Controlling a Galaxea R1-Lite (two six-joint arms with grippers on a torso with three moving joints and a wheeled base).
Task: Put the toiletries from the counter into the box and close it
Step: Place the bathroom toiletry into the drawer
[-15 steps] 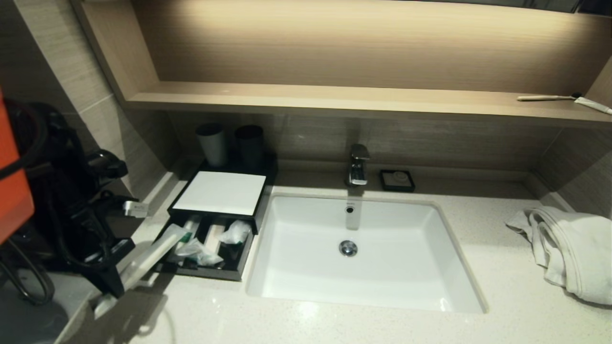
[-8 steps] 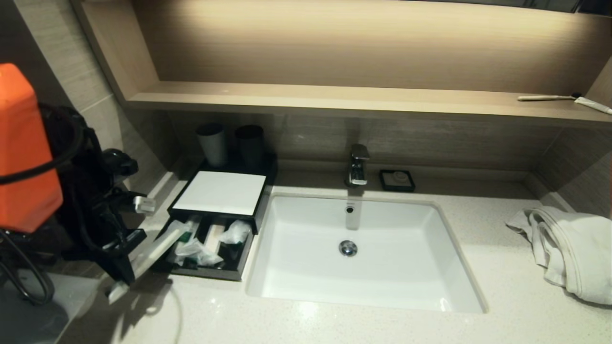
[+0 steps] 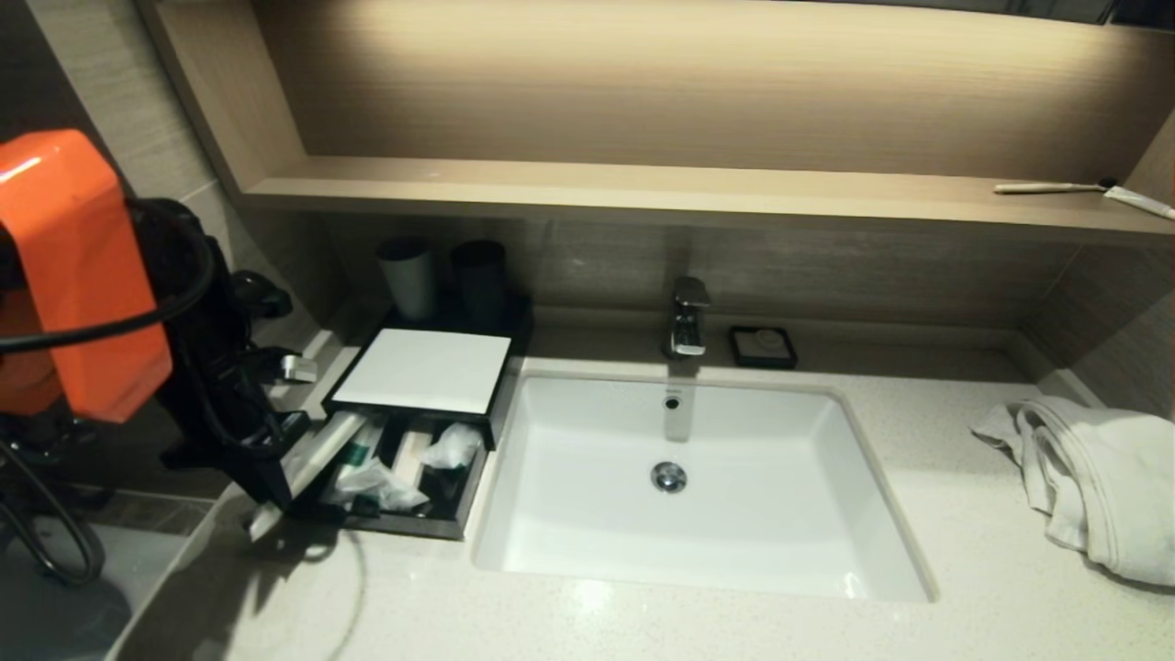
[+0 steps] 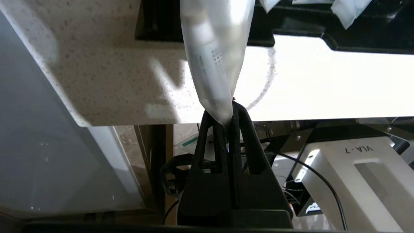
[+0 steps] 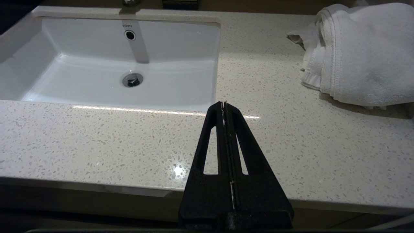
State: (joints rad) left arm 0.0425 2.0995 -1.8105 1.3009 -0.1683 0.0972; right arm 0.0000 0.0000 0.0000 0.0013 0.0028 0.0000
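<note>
A black box point(image 3: 459, 525) with its drawer pulled open sits left of the sink; a white lid point(image 3: 424, 369) covers its back half. Several wrapped toiletries point(image 3: 386, 482) lie in the drawer. My left gripper point(image 3: 275, 477) is shut on a long white plastic packet point(image 3: 317, 454), which slants up over the drawer's left edge. In the left wrist view the packet point(image 4: 215, 55) hangs pinched at its end in the gripper point(image 4: 226, 113), above the counter edge. My right gripper point(image 5: 223, 105) is shut and empty, held above the counter's front edge right of the sink.
A white sink point(image 3: 881, 542) with a tap point(image 3: 688, 317) fills the middle. Two dark cups point(image 3: 445, 275) stand behind the box. A soap dish point(image 3: 762, 346) sits by the tap. A white towel point(image 3: 1097, 477) lies at the right. A toothbrush and tube point(image 3: 1088, 191) lie on the shelf.
My left arm has moved right and forward toward the box, carrying the white packet so its upper end now lies over the drawer's left side. The right arm has not moved.
</note>
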